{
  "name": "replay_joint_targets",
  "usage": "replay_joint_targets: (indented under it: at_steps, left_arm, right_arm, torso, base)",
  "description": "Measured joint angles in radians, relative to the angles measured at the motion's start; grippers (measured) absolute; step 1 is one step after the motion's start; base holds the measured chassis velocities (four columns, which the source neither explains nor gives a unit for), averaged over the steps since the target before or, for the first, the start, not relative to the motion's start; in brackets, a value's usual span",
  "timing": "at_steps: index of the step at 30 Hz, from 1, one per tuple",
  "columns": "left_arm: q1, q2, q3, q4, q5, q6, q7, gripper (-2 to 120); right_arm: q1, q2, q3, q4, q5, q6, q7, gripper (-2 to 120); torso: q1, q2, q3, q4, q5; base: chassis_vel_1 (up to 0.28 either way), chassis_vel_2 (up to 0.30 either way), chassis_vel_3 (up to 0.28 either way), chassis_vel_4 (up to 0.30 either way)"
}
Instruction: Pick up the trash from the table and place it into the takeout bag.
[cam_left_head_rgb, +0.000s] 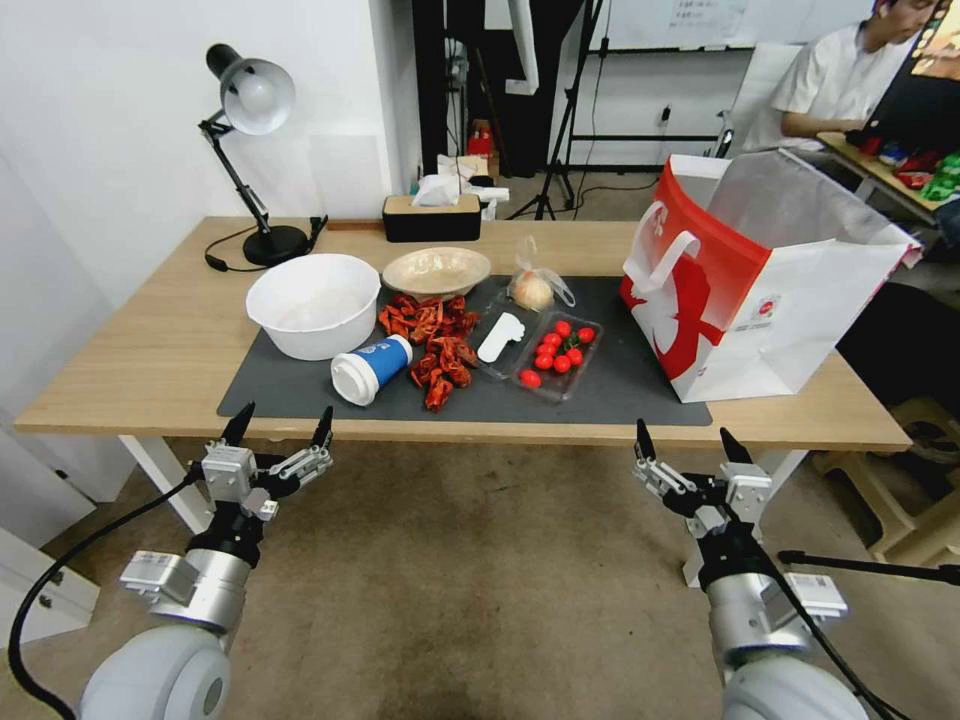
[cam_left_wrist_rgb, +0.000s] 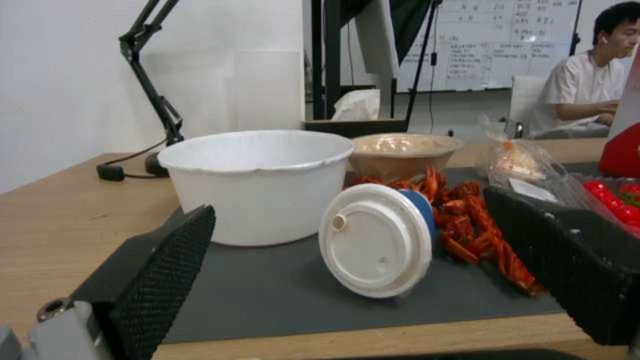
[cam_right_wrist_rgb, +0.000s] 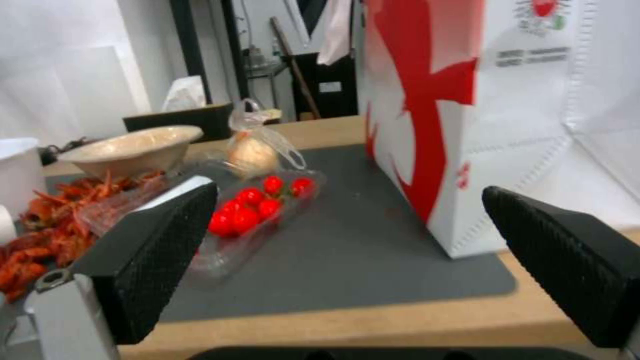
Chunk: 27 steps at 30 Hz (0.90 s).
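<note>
Currently both grippers, left (cam_left_head_rgb: 279, 423) and right (cam_left_head_rgb: 692, 443), hover before the surface (cam_left_head_rgb: 150, 340) edge, fingers spread wide, holding nothing. Trash, including a lidded cup (cam_left_head_rgb: 370, 368), lies on the mat (cam_left_head_rgb: 620, 385) well to the left of the bag (cam_left_head_rgb: 760, 290).

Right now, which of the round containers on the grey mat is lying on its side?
The blue-white lidded paper cup, tipped over with its lid facing the left claw. The white bowl and beige bowl sit upright.

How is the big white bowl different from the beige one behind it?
The white bowl is larger, deeper and steep-walled; the beige bowl is smaller, shallower and flares outward. The white one sits nearer the robot, the beige one farther back. Both stand upright on the dark mat, open side up.
</note>
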Motion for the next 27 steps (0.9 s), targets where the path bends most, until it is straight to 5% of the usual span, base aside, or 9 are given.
replay_joint_targets:
  at_steps: [13, 27]
  left_arm:
    - [-0.008, 0.000, 0.003, 0.012, 0.004, 0.003, 0.000, 100]
    - [0.000, -0.008, -0.019, 0.009, 0.007, 0.006, -0.004, 100]
  right_arm:
    - [0.390, -0.114, -0.129, -0.134, 0.152, -0.092, -0.121, 100]
    - [0.822, -0.107, -0.443, -0.330, 0.245, -0.223, -0.015, 100]
  torso:
    - [0.000, 0.000, 0.000, 0.0002, 0.0000]
    - [0.000, 0.000, 0.000, 0.0000, 0.0001]
  base:
    - [0.000, 0.000, 0.000, 0.000]
    - [0.000, 0.000, 0.000, 0.000]
